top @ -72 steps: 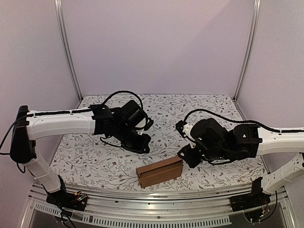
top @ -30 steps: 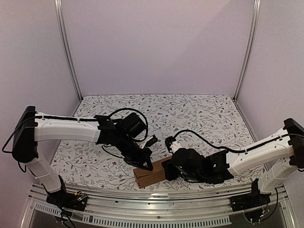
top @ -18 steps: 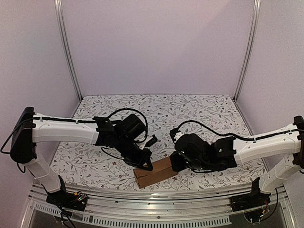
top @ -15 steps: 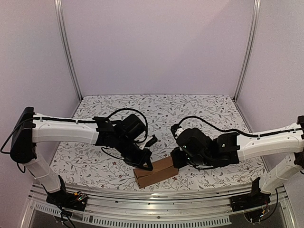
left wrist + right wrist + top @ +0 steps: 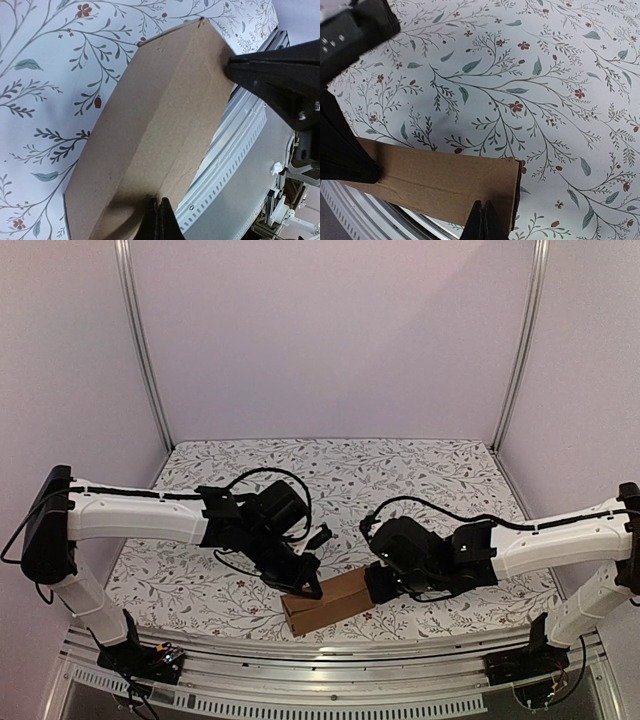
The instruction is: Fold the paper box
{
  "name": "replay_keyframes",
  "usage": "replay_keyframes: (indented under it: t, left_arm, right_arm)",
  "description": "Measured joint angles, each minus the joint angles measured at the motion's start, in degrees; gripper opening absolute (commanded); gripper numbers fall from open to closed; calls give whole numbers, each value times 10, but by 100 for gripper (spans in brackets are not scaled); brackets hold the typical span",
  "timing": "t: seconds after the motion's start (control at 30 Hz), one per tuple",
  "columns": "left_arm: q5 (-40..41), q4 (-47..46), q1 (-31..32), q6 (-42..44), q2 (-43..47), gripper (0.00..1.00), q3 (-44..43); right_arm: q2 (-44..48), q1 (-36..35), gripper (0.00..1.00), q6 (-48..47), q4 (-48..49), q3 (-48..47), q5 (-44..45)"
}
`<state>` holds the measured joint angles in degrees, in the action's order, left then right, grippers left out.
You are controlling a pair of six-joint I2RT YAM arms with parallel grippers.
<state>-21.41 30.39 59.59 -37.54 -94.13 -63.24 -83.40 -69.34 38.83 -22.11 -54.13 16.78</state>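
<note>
The paper box (image 5: 328, 603) is a slim closed brown cardboard box lying near the table's front edge. My left gripper (image 5: 306, 589) is shut, and its tips rest on the top face at the box's left end (image 5: 159, 216). My right gripper (image 5: 377, 590) is also shut, with its tips on the top face close to the box's right end (image 5: 484, 220). In the left wrist view the box (image 5: 160, 110) runs away from the tips toward the right gripper's black body (image 5: 280, 75). In the right wrist view the box (image 5: 435, 180) lies along the table edge, its right end flap edge showing.
A slotted metal rail (image 5: 320, 660) runs along the table's near edge just in front of the box, also in the left wrist view (image 5: 235, 165). The floral tablecloth (image 5: 400, 480) stretches behind the arms. Upright frame posts (image 5: 140, 340) stand at the back corners.
My right arm has drawn back from over the box's front to its right end, tips now on the top. The left gripper and the box have hardly moved in the last second.
</note>
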Motion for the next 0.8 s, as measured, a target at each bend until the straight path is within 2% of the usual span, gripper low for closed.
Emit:
replay_keyframes:
  t: [0.2,0.37,0.6,0.8]
  left_arm:
    - [6,0,0,0,0,0,0]
    - [6,0,0,0,0,0,0]
    - [10,-1,1,1,2,0,1]
    - [16,-1,3,0,4,0,2]
  right_arm:
    - [-21,1,0,30,60,33,-2]
    - [-17,1,0,31,56,29,0]
    - [-24,1,0,-8,-10,-50,-1]
    - [-58,1,0,-34,-5,-108,-20]
